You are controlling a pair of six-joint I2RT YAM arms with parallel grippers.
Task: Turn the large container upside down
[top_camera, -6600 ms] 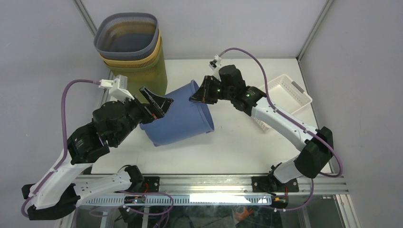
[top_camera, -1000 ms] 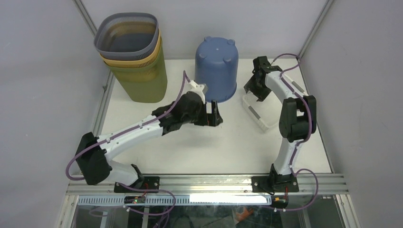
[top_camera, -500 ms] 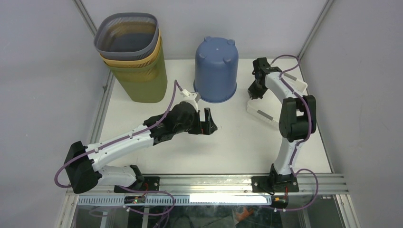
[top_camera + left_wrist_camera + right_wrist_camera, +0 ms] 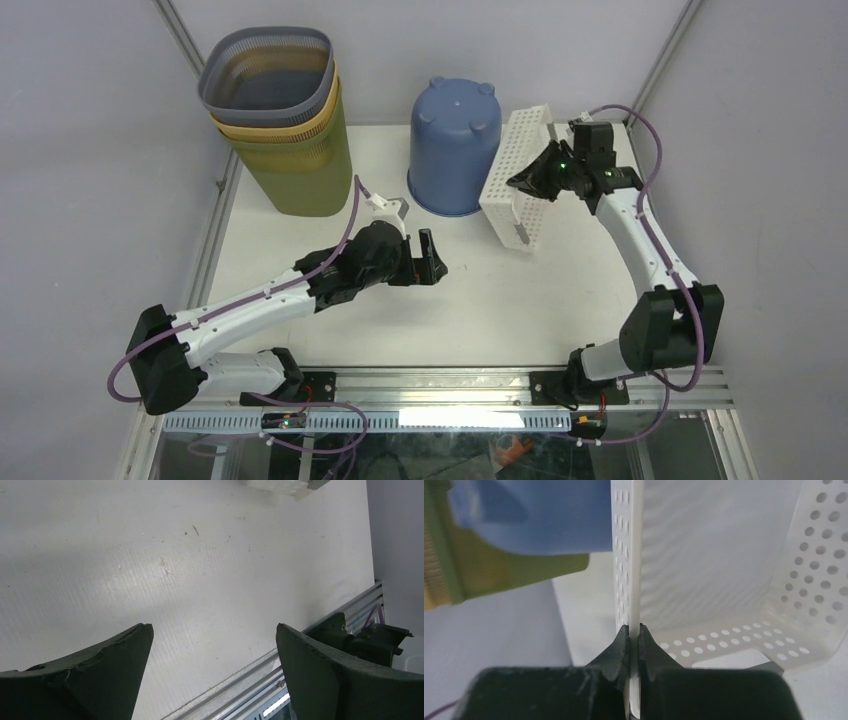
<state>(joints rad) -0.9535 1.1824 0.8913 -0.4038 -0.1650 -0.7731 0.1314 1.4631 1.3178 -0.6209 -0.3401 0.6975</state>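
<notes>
White perforated plastic basket (image 4: 505,200), tipped on edge, sits pinched by its wall in my right pincer (image 4: 634,635). I should roll it slowly, clear of the inverted blue plastic bucket (image 4: 455,145). My left pincer (image 4: 212,627) hangs spread.

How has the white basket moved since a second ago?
Yes: white basket, held by right gripper, tipped on edge and shifted left, next to the blue container.

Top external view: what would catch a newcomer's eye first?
The white perforated basket stands up on edge right of centre, its wall pinched in the shut right gripper. Just left of it, the blue container sits upside down at the back of the table, feet up. The left gripper hangs open near the middle, holding nothing.
</notes>
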